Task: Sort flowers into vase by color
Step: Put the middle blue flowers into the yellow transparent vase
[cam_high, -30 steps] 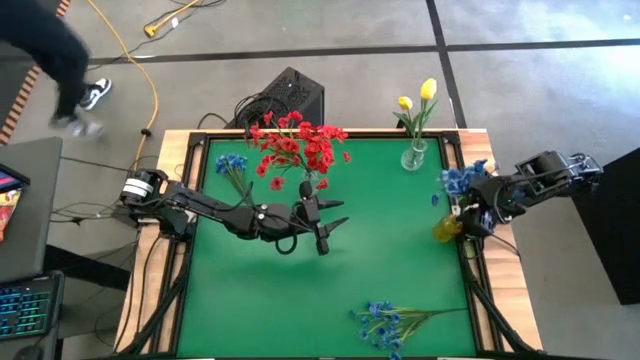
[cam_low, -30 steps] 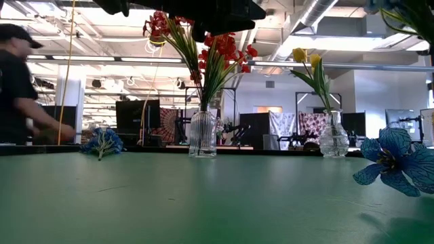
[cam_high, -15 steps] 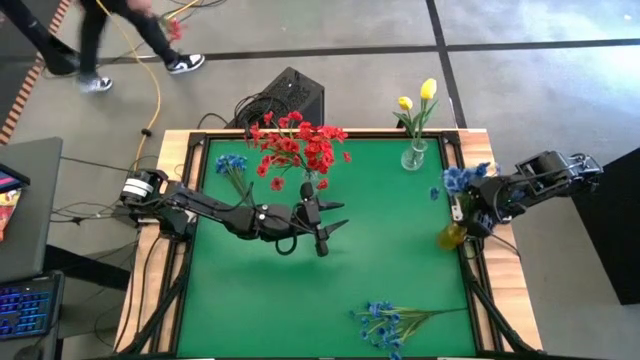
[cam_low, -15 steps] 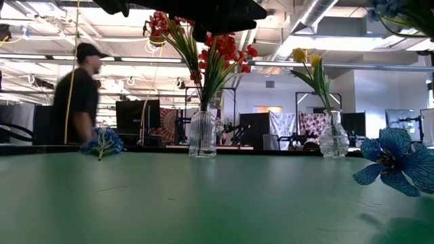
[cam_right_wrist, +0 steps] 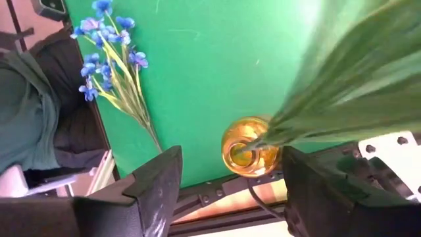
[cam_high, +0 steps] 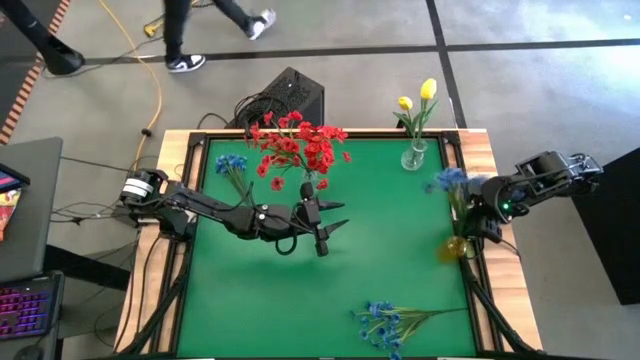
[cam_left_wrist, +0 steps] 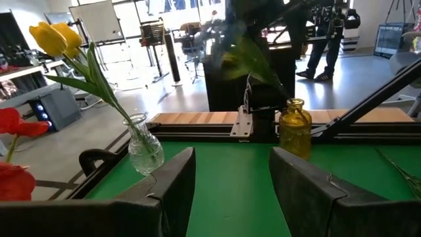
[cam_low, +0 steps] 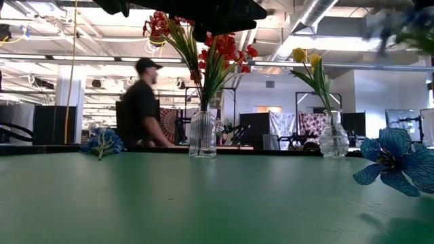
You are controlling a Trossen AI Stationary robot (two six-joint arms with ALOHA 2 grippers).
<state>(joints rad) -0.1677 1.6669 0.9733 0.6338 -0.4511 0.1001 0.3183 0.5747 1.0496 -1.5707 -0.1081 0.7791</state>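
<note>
At the table's right edge, the right gripper (cam_high: 478, 208) clamps a blue spray (cam_high: 447, 181); its wrist view shows stems entering the amber vase (cam_right_wrist: 247, 151). Left gripper (cam_high: 322, 222) hovers open mid-table

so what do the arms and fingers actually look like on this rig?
Both arms are dark, near-black jointed links. The left arm has a silver-and-black cylindrical joint at its base and black cables trailing off the table edge. The right arm is blocky, with a small green light. The left gripper has broad, flat dark fingers with lighter scuffed edges.
</note>
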